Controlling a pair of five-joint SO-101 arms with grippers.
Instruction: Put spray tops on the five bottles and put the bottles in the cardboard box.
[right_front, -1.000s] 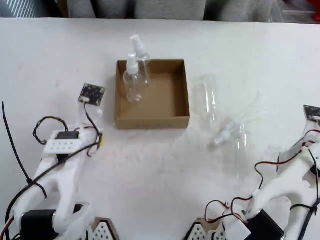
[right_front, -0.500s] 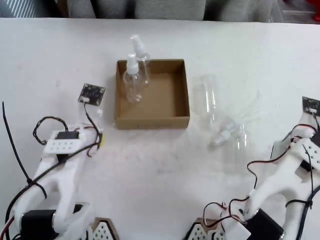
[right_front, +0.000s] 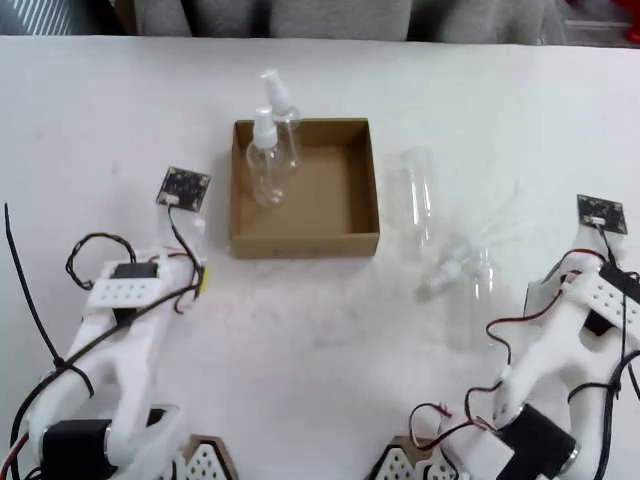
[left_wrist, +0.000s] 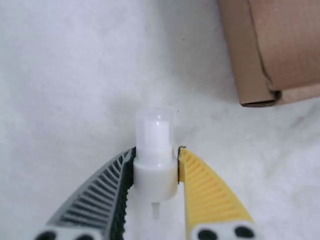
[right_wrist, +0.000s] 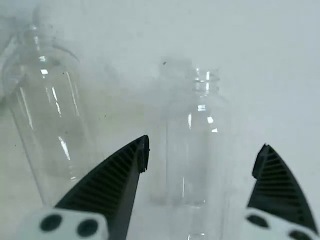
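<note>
Left wrist cam gives the close-up: left gripper (left_wrist: 156, 150) clamped on a spray top (left_wrist: 155, 160), just off the box (left_wrist: 270, 55) corner. White collar, clear cap, thin tube. Its long axis runs along the fingers, cap end pointing away from the wrist. Right gripper (right_wrist: 202, 150) is spread wide, with an open-necked clear bottle (right_wrist: 197, 145) upright in line with the gap. High view adds the layout: two capped bottles (right_front: 268, 160) at the box's back left corner.
</note>
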